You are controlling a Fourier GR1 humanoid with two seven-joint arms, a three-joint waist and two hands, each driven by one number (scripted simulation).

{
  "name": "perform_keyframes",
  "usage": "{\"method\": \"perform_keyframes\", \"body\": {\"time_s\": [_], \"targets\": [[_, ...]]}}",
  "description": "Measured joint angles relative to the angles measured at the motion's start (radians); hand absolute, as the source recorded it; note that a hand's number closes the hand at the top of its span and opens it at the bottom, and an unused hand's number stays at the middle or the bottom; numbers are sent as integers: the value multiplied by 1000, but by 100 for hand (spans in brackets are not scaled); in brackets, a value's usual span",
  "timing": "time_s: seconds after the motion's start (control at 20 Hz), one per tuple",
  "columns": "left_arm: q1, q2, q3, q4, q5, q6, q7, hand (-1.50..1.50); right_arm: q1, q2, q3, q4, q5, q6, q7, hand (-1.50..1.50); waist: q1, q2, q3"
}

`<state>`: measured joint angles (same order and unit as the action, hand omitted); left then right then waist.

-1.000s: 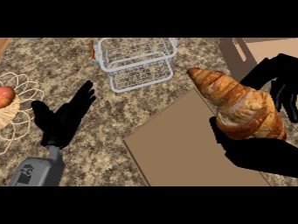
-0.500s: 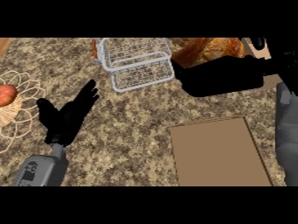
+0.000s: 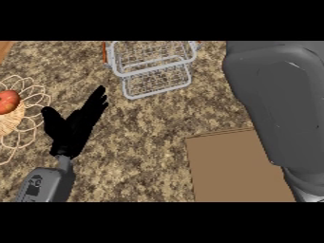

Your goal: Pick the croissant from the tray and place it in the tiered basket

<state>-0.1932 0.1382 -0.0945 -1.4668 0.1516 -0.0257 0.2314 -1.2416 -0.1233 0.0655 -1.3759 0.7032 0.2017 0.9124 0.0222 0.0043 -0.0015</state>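
Fingers (image 3: 94, 103) of the left hand (image 3: 71, 129) stood straight, released, near the counter's (image 3: 143, 142) left edge. At the near right corner a grey forearm (image 3: 290, 104) overlapped the tray (image 3: 227, 166) — right hand and croissant both out of sight. By the far edge sat the tiered basket (image 3: 154, 66).

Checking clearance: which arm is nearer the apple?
Left. The left hand lies just right of the apple; the right forearm is at the view's far right, its hand out of view.

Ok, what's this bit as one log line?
left hand: open, resting | right forearm: covers tray right edge | right hand, croissant: unseen | tiered basket: no croissant visible
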Motion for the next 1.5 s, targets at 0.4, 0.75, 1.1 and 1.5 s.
{"method": "perform_keyframes", "body": {"time_s": [0.4,0.75,1.1,1.5], "targets": [[-2,-8,-1,-24,-2,-4,22,0,-100,80,-51,361,45,-220,-172,150,10,4,0],[-18,-18,-14,-8,-16,-14,10,0,-156,115,-90,613,-49,-436,-294,150,34,12,0],[-44,-28,-23,4,-15,-27,14,0,-183,122,-122,756,-276,-549,-499,-150,71,21,0],[-45,-34,-28,28,-25,-38,-8,0,-255,123,-103,882,-410,-681,-715,-150,83,23,-1]]}}
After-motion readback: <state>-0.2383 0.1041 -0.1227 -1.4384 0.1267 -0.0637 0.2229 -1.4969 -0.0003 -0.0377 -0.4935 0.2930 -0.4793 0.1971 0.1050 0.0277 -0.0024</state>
